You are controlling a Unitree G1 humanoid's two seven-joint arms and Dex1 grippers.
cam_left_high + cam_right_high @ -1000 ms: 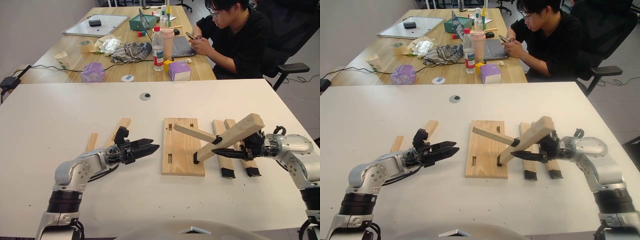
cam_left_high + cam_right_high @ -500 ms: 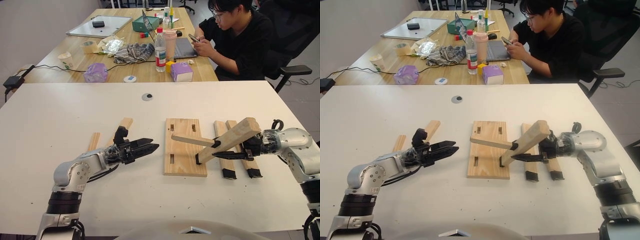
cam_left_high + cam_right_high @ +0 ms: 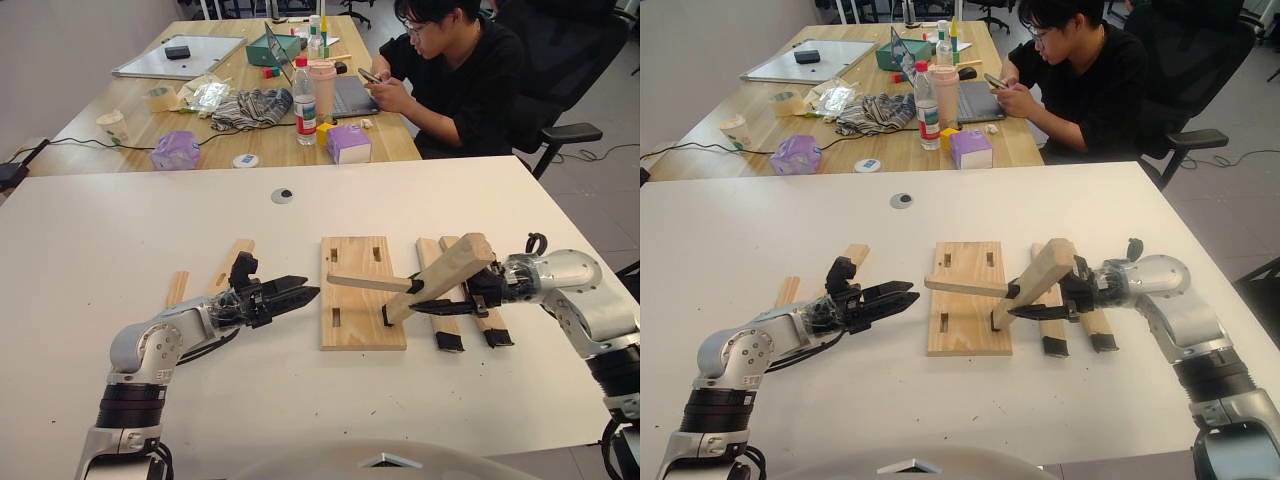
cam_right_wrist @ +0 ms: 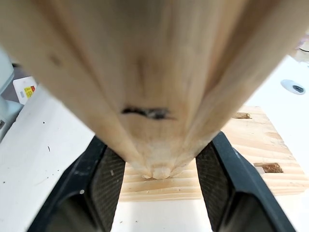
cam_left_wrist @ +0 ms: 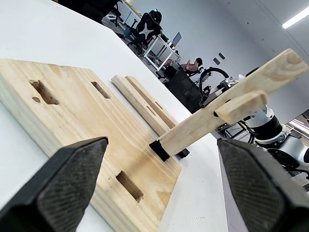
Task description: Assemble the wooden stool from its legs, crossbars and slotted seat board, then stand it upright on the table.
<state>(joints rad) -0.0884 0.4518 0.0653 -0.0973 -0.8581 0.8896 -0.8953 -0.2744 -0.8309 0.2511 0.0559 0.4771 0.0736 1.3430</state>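
Beside seat board (image 3: 350,322), left gripper (image 3: 298,294) gapes wide; right gripper (image 3: 425,306) clamps tilted leg (image 3: 452,269) with crossbar (image 3: 365,283).

The left pincer (image 3: 300,295) hangs low just left of the board (image 3: 352,262), its forearm stretched out over the counter (image 3: 120,230), fingers parted and pointing at the board. The right pincer (image 3: 425,305), at the board's right edge, points left and is clamped on a tilted leg (image 3: 455,268).
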